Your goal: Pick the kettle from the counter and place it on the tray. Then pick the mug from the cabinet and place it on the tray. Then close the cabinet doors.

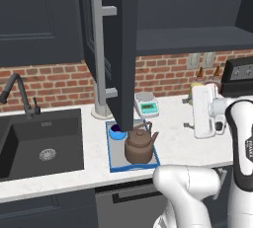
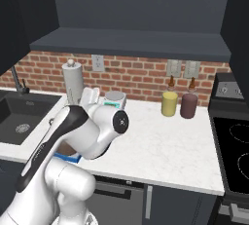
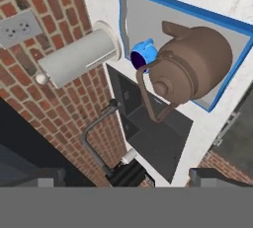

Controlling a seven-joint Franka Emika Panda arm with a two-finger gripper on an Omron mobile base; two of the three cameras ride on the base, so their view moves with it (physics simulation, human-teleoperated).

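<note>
my fingers spread wide, empty. squat brown kettle (image 3: 195, 64) on grey blue-rimmed tray (image 3: 148, 7), small blue mug (image 3: 143, 54) at its 9 o'clock. navy cabinet door (image 1: 121, 49) open; careless swing would pass over kettle handle.

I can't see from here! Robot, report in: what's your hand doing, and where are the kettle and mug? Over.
Gripper open, holding nothing. Kettle and mug both on the tray. Cabinet door open, hanging in front of the tray.
</note>
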